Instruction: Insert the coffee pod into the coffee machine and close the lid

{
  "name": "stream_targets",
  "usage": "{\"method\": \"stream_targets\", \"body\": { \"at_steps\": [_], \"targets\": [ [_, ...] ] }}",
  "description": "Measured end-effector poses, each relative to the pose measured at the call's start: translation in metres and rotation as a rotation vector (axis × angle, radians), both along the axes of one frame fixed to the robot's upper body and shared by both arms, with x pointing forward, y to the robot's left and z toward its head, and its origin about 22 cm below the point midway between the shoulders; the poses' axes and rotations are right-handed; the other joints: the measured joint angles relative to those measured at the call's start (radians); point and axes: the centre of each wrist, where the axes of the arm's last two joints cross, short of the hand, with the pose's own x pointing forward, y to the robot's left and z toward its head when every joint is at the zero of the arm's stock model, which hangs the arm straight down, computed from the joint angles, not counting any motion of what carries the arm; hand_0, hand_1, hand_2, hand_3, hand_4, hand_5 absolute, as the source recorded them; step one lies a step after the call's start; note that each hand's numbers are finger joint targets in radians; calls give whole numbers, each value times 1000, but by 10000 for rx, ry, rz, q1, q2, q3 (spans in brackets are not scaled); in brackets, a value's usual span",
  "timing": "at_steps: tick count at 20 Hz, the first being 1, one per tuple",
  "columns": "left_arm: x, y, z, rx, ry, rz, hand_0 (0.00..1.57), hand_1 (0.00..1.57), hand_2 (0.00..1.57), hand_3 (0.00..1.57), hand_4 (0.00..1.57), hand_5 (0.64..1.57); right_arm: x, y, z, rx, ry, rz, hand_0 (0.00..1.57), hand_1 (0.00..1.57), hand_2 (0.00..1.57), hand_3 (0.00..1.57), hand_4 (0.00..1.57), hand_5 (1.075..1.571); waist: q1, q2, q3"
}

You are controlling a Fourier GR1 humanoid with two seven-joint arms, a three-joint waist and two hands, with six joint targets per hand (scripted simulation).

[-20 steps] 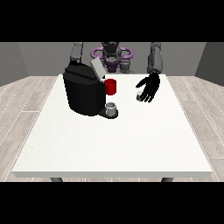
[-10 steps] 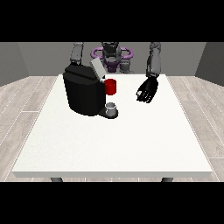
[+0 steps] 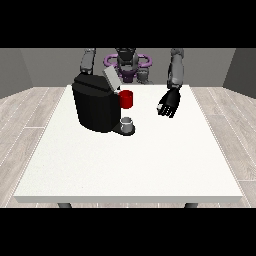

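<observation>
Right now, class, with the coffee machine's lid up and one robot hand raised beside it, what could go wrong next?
1. The robot hand at the view's right hangs apart from the coffee machine; reaching in, it might knock the red thing at the machine.
2. The raised lid could be bumped shut early.
3. A grey thing on the machine's base could be knocked off.

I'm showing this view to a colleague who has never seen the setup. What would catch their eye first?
Most likely the black coffee machine on the table's far left part, its lid tilted up, with a red thing at the machine on its right side and a grey thing on its base below. Next, the black robot hand at the view's right hangs above the table, apart from the machine.
</observation>
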Motion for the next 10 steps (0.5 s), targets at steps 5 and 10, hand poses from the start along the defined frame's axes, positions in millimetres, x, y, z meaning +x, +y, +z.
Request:
{"method": "stream_targets", "body": {
  "at_steps": [5,10],
  "targets": [
    [2,-2,-4,-11,-44,-320,1277,1277,1311,1244,496,1571,-5,-1,-11,-598,394,-481,0,0,0,0,0,1571,131,-220,-6],
    [14,-21,9,-1123,-259,-804,1449,1449,1434,1357,517,1571,-2,-9,-17,-890,766,-733,0,0,0,0,0,1571,292,-546,-10]
  ]
}}
